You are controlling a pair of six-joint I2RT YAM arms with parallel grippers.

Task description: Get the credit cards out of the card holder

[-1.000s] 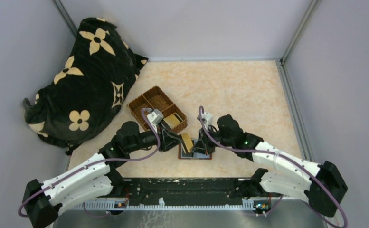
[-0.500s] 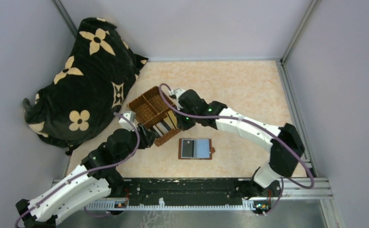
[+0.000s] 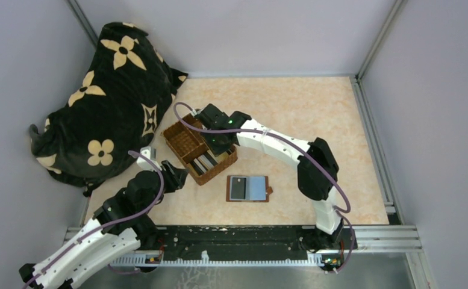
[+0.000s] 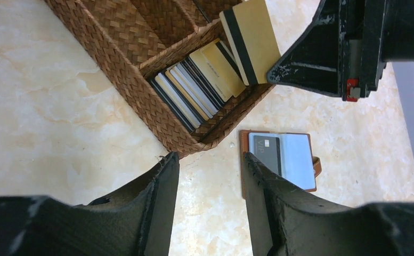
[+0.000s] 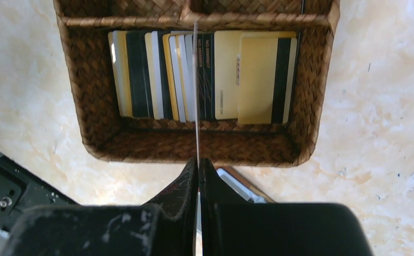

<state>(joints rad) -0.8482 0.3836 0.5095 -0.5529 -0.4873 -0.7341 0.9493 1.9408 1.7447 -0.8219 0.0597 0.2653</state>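
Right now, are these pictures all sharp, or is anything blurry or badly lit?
Top view: soft, even light, faint shadows, all sharp. Left wrist view: basket and cards crisp; the left fingers, up close, look dark and soft. Right wrist view: the right fingers are blurred and nearly black; the held card, edge-on, shows only as a thin line.

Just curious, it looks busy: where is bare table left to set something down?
Free: tabletop from the wicker basket and card holder to the far and right walls. Crowded: between basket and flowered bag, at the left gripper.
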